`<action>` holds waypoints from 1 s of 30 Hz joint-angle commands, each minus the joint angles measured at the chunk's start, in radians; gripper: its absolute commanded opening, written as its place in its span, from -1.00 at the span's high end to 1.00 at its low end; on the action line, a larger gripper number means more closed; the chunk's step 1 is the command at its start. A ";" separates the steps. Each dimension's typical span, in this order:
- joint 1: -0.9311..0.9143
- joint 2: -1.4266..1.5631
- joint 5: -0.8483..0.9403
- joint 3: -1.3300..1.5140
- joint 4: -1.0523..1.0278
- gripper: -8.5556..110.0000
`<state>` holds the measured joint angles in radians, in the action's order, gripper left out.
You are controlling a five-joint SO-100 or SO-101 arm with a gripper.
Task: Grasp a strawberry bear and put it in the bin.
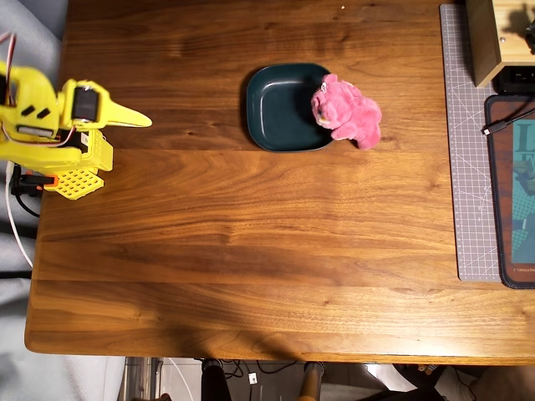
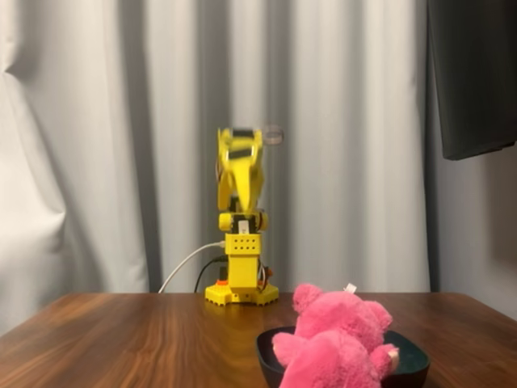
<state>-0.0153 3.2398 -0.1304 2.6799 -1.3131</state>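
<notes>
The pink plush strawberry bear (image 1: 347, 111) lies across the right rim of the dark teal bin (image 1: 280, 104), partly inside the dish and partly on the table. The fixed view has the strawberry bear (image 2: 335, 339) in the foreground, covering much of the bin (image 2: 410, 361). My yellow gripper (image 1: 144, 122) is far to the left, folded back above the arm's base (image 1: 71, 175). Its fingers come together in one point, shut and holding nothing. In the fixed view the arm (image 2: 240, 174) is motion-blurred above its base.
A grey cutting mat (image 1: 468, 167), a dark pad (image 1: 514, 192) with a black cable (image 1: 500, 124) and a wooden box (image 1: 493, 38) line the right edge. A white cable (image 1: 17, 225) leaves the base. White curtains (image 2: 97, 162) hang behind the table.
</notes>
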 commanded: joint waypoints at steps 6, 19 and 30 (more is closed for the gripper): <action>0.044 0.143 0.023 0.273 0.012 0.86; 0.077 0.143 0.026 0.379 0.054 0.86; 0.072 0.143 0.026 0.377 0.054 0.86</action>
<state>0.0491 3.3533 -0.1135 3.0618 -1.2579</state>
